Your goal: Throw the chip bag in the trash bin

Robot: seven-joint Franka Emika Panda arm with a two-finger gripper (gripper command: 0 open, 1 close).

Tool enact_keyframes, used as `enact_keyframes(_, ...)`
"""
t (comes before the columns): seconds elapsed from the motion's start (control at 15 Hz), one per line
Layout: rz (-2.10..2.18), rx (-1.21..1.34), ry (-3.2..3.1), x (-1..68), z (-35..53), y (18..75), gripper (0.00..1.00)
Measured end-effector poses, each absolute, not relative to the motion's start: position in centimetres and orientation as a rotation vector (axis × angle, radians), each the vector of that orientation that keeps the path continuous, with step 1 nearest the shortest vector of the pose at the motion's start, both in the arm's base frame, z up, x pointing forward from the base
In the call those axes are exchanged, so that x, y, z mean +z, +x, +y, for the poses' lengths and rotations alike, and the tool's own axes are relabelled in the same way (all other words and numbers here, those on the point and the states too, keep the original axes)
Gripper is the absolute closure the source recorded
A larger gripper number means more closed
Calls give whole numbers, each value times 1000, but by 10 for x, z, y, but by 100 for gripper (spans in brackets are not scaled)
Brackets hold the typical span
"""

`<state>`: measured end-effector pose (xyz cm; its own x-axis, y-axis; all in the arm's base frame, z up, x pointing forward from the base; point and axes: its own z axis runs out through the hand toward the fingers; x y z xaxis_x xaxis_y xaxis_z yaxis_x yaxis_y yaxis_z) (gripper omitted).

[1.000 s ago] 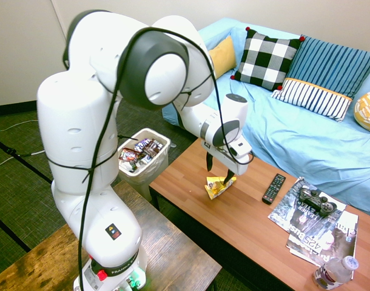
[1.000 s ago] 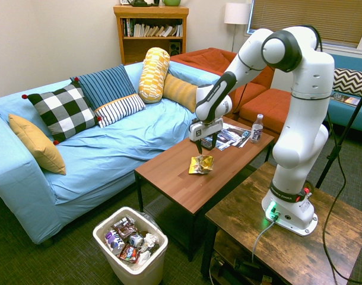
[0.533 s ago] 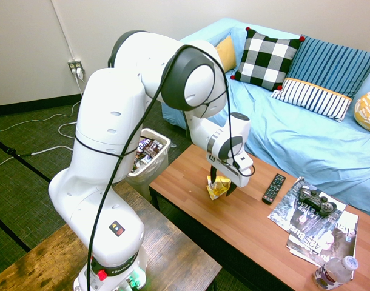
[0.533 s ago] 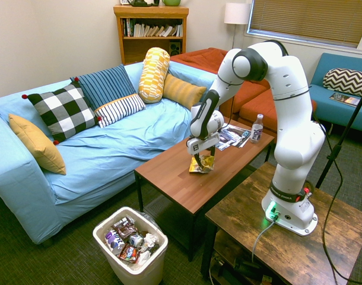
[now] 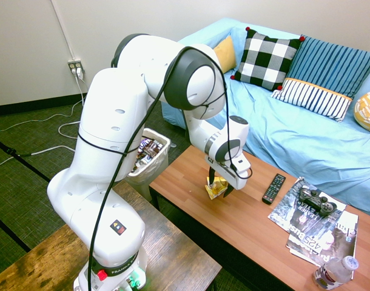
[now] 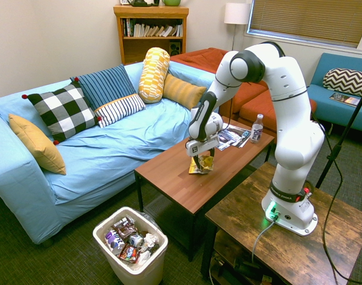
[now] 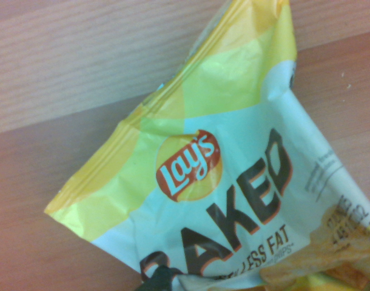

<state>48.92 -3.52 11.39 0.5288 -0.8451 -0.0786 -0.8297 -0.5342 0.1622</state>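
the chip bag lies on the wood-topped worktop, toward the end nearer the trash bin. the arm reaches over the worktop and points its fingers down at the bag. they stand wide apart, one to either side of the yellow packet, with part of it between them; whether they touch it, one cannot tell. the wrist view shows the packet's crumpled yellow and white front, with a red lay's logo and the word "baked" in dark letters

the trash bin stands on the floor just beside the worktop, white and lined with clear plastic, with wrappers piled inside. farther along the worktop from the bag lie a black remote and some magazines, with a game controller resting on them. a bottle stands upright near the magazines, its label dark on pale

a sofa under a light blue cover runs along the far side of the worktop, bearing a checked cushion, striped ones and yellow ones. behind it stands a wooden bookcase with a row of books on a shelf
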Motion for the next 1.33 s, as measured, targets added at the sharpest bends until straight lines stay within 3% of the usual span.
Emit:
enact_keyframes(0.87,-1472,-184,2714,126,-40,471,100)
enact_keyframes(1.07,-1368,-95,2802,173,1,461,100)
enact_keyframes(1.33,-1142,53,2898,250,119,431,100)
